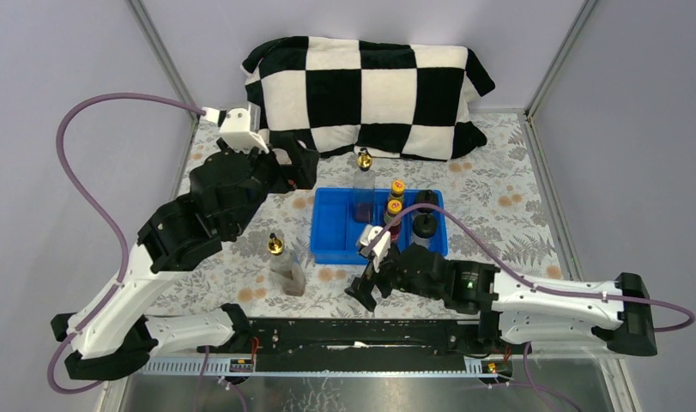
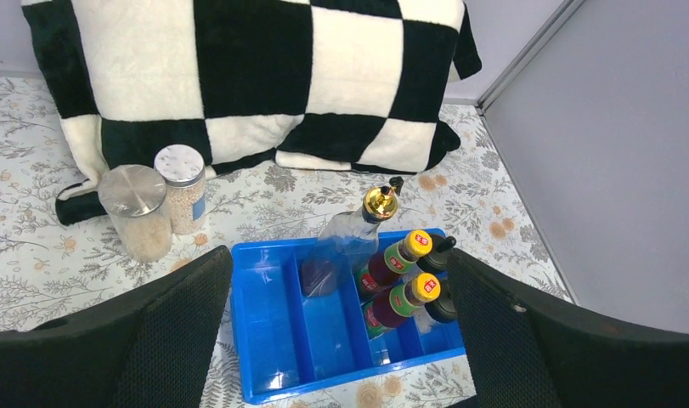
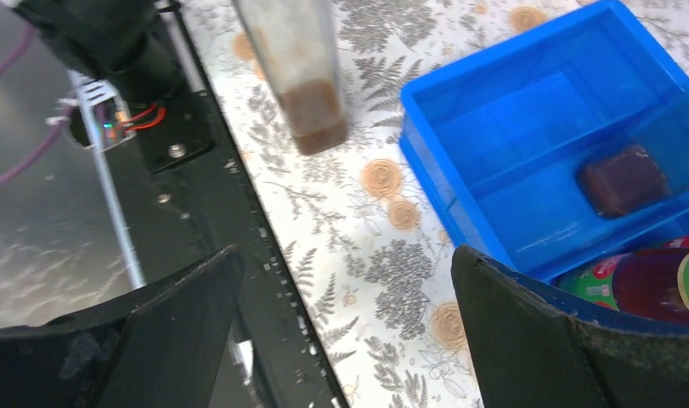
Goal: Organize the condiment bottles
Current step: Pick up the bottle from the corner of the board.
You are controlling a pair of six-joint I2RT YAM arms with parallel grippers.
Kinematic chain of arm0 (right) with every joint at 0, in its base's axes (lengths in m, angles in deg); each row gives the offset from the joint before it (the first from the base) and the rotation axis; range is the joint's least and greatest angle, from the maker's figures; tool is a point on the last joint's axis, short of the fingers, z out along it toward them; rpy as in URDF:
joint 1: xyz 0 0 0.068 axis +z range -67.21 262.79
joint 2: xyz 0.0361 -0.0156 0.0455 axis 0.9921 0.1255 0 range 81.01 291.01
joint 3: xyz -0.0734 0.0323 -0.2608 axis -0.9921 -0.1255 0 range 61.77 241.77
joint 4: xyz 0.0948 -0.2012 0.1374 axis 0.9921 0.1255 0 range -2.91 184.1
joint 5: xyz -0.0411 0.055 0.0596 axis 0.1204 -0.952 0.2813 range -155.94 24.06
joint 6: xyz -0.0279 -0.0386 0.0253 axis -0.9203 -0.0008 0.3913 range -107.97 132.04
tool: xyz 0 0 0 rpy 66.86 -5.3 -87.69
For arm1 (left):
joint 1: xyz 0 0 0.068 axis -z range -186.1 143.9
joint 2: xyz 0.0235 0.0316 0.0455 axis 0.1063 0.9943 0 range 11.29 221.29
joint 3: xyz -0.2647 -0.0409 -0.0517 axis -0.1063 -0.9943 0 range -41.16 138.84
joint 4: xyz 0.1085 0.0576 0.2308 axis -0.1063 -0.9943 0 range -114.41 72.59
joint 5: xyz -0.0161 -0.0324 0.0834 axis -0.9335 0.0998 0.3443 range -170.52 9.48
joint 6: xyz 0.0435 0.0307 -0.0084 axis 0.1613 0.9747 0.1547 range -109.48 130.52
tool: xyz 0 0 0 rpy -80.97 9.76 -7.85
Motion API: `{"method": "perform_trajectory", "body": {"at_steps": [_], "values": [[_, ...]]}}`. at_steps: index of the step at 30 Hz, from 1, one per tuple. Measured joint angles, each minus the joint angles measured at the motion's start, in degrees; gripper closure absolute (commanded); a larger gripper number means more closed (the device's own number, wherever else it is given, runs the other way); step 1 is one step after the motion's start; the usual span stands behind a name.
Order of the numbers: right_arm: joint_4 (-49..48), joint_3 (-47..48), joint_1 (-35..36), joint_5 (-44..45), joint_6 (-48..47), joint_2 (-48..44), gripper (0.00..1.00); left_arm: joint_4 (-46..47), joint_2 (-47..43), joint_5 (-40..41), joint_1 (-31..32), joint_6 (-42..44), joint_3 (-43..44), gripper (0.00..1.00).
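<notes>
**tinker_joe:** What were the left fingers (image 2: 145,340) doing in that shot?

**benchrat:** They were spread wide with nothing between them. They hung above the counter (image 1: 516,197) off the far-left side of the blue tray (image 2: 273,340), looking down across it. The right fingers (image 3: 145,331) were just as far apart and just as empty. They sat low over the counter by the tray's near-left corner.

**tinker_joe:** And the bottles?

**benchrat:** Five stood in the tray. A gold-topped bottle (image 2: 349,238) was at the far end of a long compartment, the second from the left. To its right the far sauce bottle (image 2: 398,257) and the near sauce bottle (image 2: 400,297) stood one behind the other, both with yellow caps. The far shaker (image 2: 440,253) and the near shaker (image 2: 443,308) lined up the same way along the right edge.

**tinker_joe:** So what was outside the tray?

**benchrat:** The second gold-topped bottle (image 1: 284,266) stood upright on the counter left of the tray, near it but not touching (with some brown liquid at the bottom). It was roughly between the two arms. A grey-lidded jar (image 2: 137,212) and a second grey-lidded jar (image 2: 183,183) stood side by side at the foot of the checkered pillow (image 2: 264,76), beyond the tray's far-left corner. I only saw those two from the left wrist, because the left arm hid them in the top view.
</notes>
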Motion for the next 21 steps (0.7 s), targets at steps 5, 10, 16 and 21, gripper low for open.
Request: {"method": "perform_trajectory", "body": {"at_steps": [5,10,16,21], "values": [[-14.3,-9.7,0.5,5.5,-2.3,-0.3,0.0,0.0,-2.5,0.8,0.0,0.1,-0.6,0.01],[-28.7,-11.8,0.5,7.2,-3.7,2.2,0.0,0.0,-3.7,1.0,0.0,0.1,-0.8,0.01],[-39.7,-9.6,0.5,3.6,-3.9,12.2,0.01,-0.4,-3.1,0.9,0.0,0.3,-2.3,0.01],[-43.6,-6.0,0.6,-3.3,-3.1,18.8,0.01,-0.8,-3.2,1.0,0.0,0.8,-2.8,0.01]]}}
